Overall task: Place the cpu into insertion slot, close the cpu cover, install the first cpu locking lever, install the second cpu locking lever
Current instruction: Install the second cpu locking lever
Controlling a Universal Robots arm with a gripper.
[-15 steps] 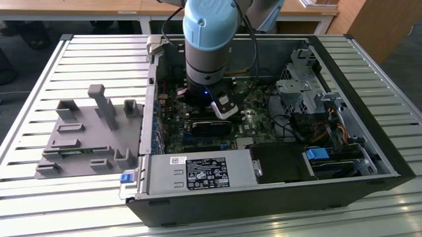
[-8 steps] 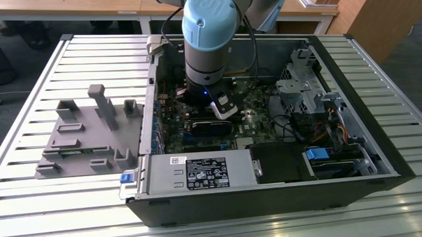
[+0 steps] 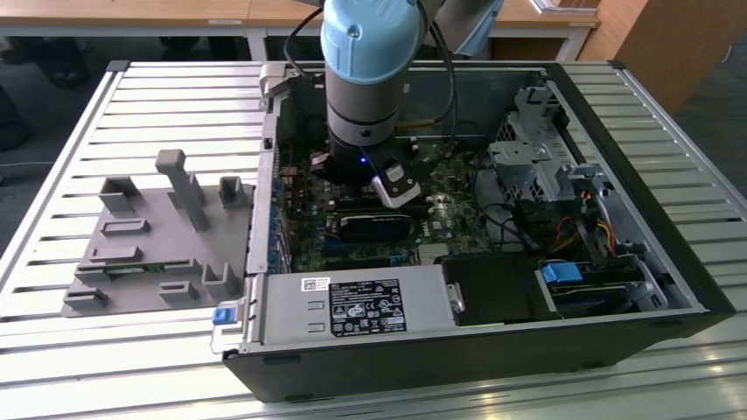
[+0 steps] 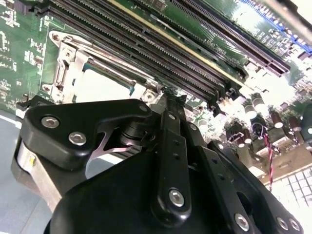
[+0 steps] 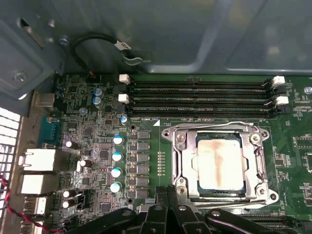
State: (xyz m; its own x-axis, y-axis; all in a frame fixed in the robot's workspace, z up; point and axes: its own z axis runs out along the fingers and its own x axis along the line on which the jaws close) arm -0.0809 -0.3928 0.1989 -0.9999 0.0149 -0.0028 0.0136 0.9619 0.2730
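**Chip seated, frame down over it**

While the hand hovers just beside the socket, its fingers look drawn together on nothing. Beyond them the chip lies flat in the socket under the metal frame: light, stiff, fragile, best touched by its edges.

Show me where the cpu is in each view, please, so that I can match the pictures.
Exterior view: I cannot make it out; the arm stands over that part of the board.
First wrist view: the cpu lies in the socket, framed by the cpu cover, just past the gripper.
Second wrist view: the cpu is a pale square in the cover, beyond the gripper.
Shared landmark: the long memory slots beside the socket.
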